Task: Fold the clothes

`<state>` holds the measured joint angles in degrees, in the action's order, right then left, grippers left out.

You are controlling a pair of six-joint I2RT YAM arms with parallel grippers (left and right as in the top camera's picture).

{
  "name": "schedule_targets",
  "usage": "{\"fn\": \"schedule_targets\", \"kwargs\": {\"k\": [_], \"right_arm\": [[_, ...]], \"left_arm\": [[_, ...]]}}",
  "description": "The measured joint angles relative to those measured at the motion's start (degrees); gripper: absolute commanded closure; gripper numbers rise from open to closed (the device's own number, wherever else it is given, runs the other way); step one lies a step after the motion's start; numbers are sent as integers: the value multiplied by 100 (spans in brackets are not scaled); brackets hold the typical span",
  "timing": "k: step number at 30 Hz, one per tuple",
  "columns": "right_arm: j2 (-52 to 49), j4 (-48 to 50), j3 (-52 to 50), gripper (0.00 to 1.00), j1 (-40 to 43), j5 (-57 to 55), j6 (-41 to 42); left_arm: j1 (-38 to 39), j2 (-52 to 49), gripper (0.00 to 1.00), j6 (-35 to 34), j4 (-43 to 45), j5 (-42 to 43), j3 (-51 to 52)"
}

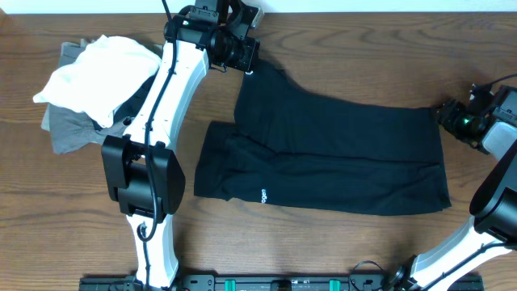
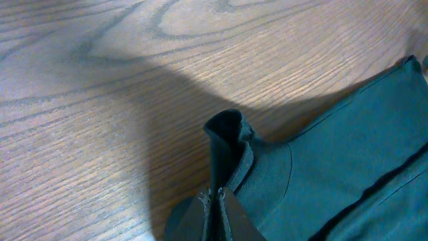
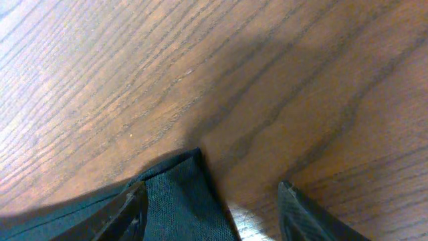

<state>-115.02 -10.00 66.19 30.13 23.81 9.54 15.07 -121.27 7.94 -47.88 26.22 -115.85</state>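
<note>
Near the far left corner, a pile of clothes (image 1: pixel 97 77) waits its turn. The left gripper (image 2: pixel 222 201) pinches a far corner of the black garment (image 1: pixel 323 153), spread mid-table, probably to lift a fold. At the right edge, the right gripper (image 3: pixel 212 197) straddles the other corner, fingers wide.

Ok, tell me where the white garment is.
Overhead view, upper left: the white garment lies on a grey garment, just left of the left arm.
</note>
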Motion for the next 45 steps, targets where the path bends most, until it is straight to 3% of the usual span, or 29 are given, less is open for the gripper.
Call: {"fn": "schedule_targets", "kwargs": {"k": [8, 9, 12, 15, 24, 33, 39, 45], "right_arm": [[-11, -131, 37, 44, -422, 61, -225], [-11, -151, 39, 50, -481, 46, -271], [-13, -227, 44, 83, -549, -85, -367], [-59, -256, 44, 99, -546, -221, -367], [50, -544, 28, 99, -442, -96, -358], [1106, -1012, -4, 99, -363, -26, -433], [1200, -1233, -7, 99, -363, -28, -448], [1239, -1637, -7, 99, -295, -20, -463]], "left_arm": [[0, 0, 94, 0, -39, 0, 0], [0, 0, 94, 0, -42, 0, 0], [0, 0, 94, 0, -70, 0, 0], [0, 0, 94, 4, -118, 0, 0], [0, 0, 94, 142, -271, 0, 0], [0, 0, 94, 216, -275, 0, 0], [0, 0, 94, 247, -306, 0, 0], [-2, 0, 94, 326, -929, -57, 0]]}}
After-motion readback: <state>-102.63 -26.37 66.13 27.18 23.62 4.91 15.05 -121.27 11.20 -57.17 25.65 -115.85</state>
